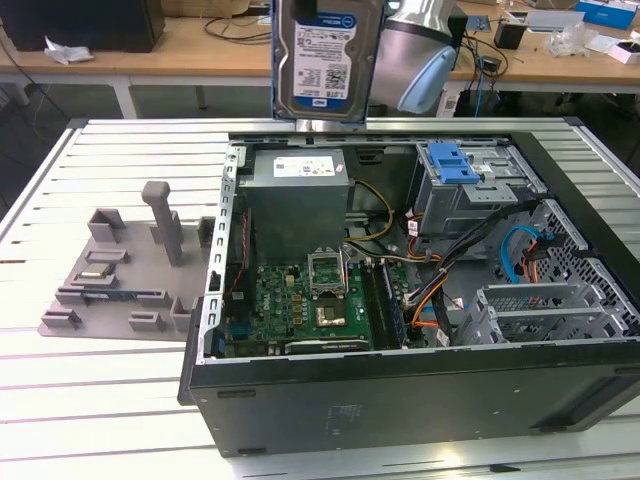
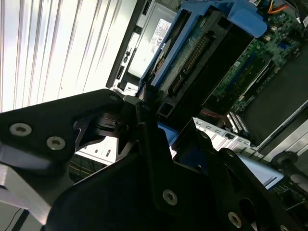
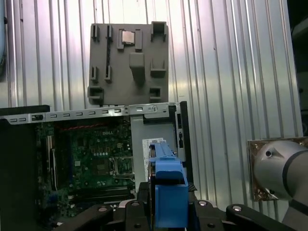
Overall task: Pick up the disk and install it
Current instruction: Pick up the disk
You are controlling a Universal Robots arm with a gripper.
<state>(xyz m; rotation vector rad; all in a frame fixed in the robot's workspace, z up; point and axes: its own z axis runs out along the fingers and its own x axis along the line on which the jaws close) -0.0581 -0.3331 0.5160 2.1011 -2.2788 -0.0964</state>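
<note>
Disk (image 1: 325,60): silver drive with a white-and-blue label and a blue carrier bracket, is hanging upright above the open computer case (image 1: 400,395), over its grey power supply (image 1: 297,200). Gripper (image 3: 168,209) is clamping the disk's blue-framed sides.

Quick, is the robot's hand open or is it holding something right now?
Gripper: shut on the disk, holding it upright in the air over the open computer case.

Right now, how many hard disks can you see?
1: the disk, held in the gripper above the open computer case. The drive cage might hide another.
</note>
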